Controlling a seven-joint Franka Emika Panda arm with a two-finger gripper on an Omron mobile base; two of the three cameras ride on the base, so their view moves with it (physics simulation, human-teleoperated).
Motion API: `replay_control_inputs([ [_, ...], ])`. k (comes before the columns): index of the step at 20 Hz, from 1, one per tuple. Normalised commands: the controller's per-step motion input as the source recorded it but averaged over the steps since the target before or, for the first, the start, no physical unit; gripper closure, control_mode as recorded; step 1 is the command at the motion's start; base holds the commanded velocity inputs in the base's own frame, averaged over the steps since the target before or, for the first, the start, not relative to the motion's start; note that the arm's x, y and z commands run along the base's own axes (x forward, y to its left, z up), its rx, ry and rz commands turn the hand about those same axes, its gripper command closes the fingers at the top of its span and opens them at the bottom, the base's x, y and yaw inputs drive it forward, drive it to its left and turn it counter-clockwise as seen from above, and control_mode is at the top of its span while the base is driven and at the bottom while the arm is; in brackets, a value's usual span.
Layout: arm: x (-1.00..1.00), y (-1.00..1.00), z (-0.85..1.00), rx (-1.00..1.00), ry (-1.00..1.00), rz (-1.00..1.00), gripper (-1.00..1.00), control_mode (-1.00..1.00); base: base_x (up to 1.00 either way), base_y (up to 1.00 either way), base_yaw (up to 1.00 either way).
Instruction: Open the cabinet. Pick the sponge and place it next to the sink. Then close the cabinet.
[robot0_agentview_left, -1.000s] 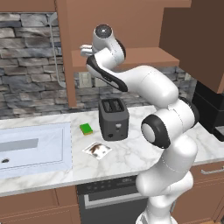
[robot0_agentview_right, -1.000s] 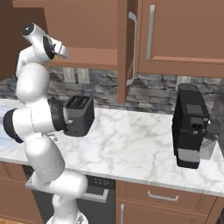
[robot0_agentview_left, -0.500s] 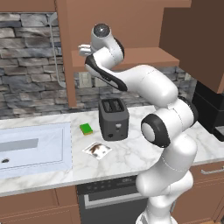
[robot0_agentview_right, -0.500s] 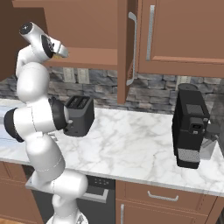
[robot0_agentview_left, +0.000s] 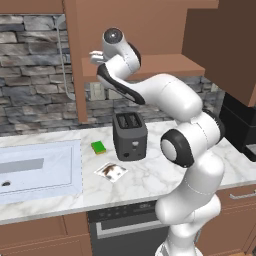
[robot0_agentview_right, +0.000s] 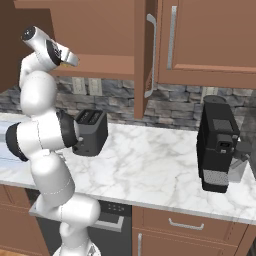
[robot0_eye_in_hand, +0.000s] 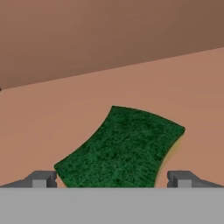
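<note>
Up inside the open cabinet (robot0_agentview_left: 150, 30) your arm reaches high, its upper links folded back over the desk (robot0_agentview_left: 150, 175) and the wrist bent so the hand points into the cabinet's lower shelf (robot0_agentview_left: 145, 65). Your pincer (robot0_eye_in_hand: 111, 179) stands wide, one fingertip at each side of the hand view, nothing between them gripped. Straight ahead of the pincer, close in, the sponge (robot0_eye_in_hand: 122, 146) lies flat on the brown shelf floor, dark green face up with a thin orange-brown edge showing on its right side. It sits roughly centred between your fingertips, turned a little askew to them, and you cannot tell from the hand view whether the tips touch it. Beyond the sponge you see the cabinet's back wall.

Below the pincer, down on the desk, stands a dark toaster (robot0_agentview_left: 130, 135). Just beside the toaster, on the sink side, lies a brighter light-green sponge (robot0_agentview_left: 98, 147), and nearer the desk's front edge a small flat packet (robot0_agentview_left: 110, 171). The sink (robot0_agentview_left: 35, 170) lies well below and off to the side of the pincer. One open cabinet door (robot0_agentview_right: 142, 60) with its silver bar handle (robot0_agentview_right: 149, 55) hangs edge-on beside the arm in the right base view. A black coffee machine (robot0_agentview_right: 217, 145) stands far from the pincer on the desk.
</note>
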Motion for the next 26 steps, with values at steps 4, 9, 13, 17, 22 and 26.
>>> replay_control_inputs([
  [4, 0.13, 0.0, -0.05, 0.0, 0.0, -0.06, -1.0, -1.0, 0.0, 0.0, 0.0],
  [9, 0.04, 0.0, 0.0, 0.0, 0.0, -0.02, -1.0, -1.0, 0.0, 0.0, 0.0],
  [13, 0.0, 0.0, 0.0, 0.0, 0.0, 0.0, -1.0, -1.0, 0.0, 0.0, 0.0],
  [17, 0.0, 0.0, 0.0, 0.0, 0.0, 0.0, 1.0, -1.0, 0.0, 0.0, 0.0],
  [22, 0.0, 0.0, 0.0, 0.0, 0.0, 0.0, 1.0, -1.0, 0.0, 0.0, 0.0],
  [26, 0.0, 0.0, 0.0, 0.0, 0.0, 0.0, 1.0, -1.0, 0.0, 0.0, 0.0],
])
